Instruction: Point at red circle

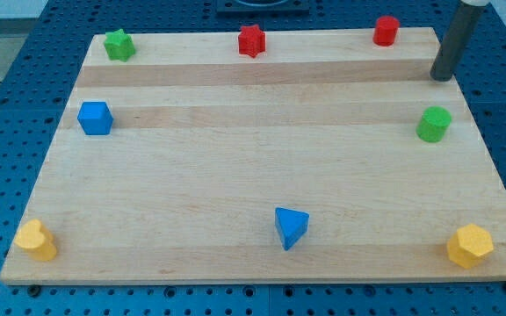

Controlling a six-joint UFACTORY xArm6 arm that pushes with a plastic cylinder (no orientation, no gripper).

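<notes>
The red circle (pixel 386 31), a short red cylinder, stands at the top right of the wooden board (pixel 253 175), close to its top edge. My tip (pixel 443 77) is at the board's right edge, to the right of and a little below the red circle, apart from it. A green cylinder (pixel 433 124) stands just below my tip.
A red star (pixel 251 40) sits at top centre and a green star (pixel 119 44) at top left. A blue cube (pixel 95 118) is at the left, a blue triangle (pixel 291 227) at bottom centre. Yellow blocks sit at bottom left (pixel 37 239) and bottom right (pixel 469 245).
</notes>
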